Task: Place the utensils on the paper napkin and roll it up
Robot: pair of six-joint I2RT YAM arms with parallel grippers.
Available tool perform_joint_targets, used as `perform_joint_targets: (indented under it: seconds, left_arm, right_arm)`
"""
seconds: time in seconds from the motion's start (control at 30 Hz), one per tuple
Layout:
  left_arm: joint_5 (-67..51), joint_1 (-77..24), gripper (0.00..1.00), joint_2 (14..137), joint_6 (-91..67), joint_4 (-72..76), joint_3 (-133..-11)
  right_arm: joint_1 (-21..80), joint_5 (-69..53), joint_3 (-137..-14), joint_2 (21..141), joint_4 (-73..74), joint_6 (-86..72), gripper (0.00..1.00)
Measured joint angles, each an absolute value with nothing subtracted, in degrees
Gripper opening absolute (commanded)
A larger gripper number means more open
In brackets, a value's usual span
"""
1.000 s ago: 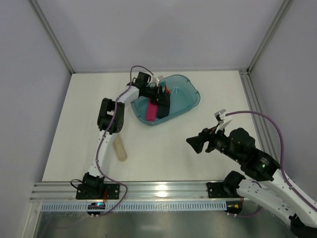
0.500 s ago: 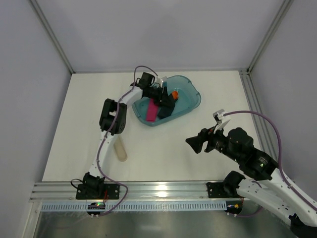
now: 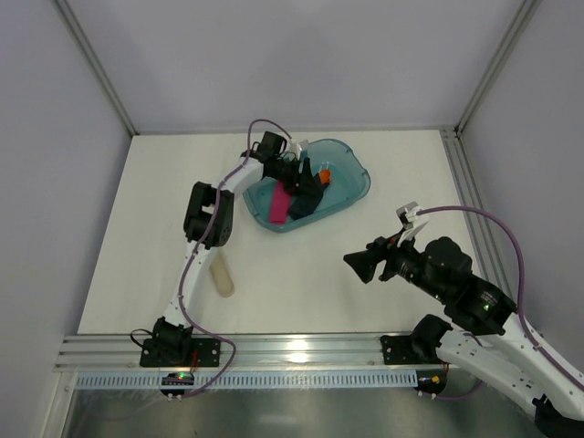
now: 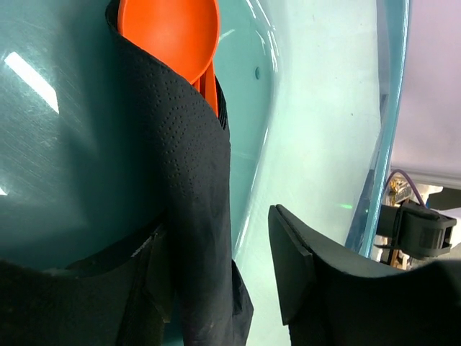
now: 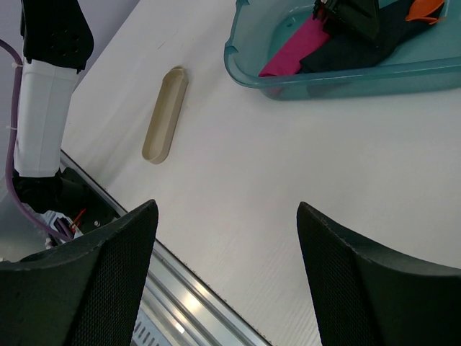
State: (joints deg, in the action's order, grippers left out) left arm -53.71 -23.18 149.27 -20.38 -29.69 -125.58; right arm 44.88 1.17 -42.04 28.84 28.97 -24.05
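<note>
The orange utensils lie in the teal tub, partly under the black paper napkin. My left gripper is down in the tub. In the left wrist view its jaws stand open; the napkin lies against the left finger, with a gap to the right finger. An orange spoon bowl peeks out beyond the napkin. My right gripper hovers open and empty over the table; in its own view it frames bare tabletop.
A pink flat bar lies in the tub beside the napkin. A pale beige tray lies on the table near the left arm. The right wrist view shows the tub, the bar, the tray and the near table rail.
My left gripper has shifted a little to the right inside the tub, and the orange utensil is still in view beside it. The right arm has barely moved.
</note>
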Motion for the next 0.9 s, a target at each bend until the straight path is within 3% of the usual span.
perform_joint_targets:
  seconds: [0.9]
  left_arm:
    - [-36.6,-23.2,0.67,142.4,-20.7,-29.4,-123.3]
  right_arm:
    - [44.9,1.3,-41.8,27.4,29.2,-24.0,0.79]
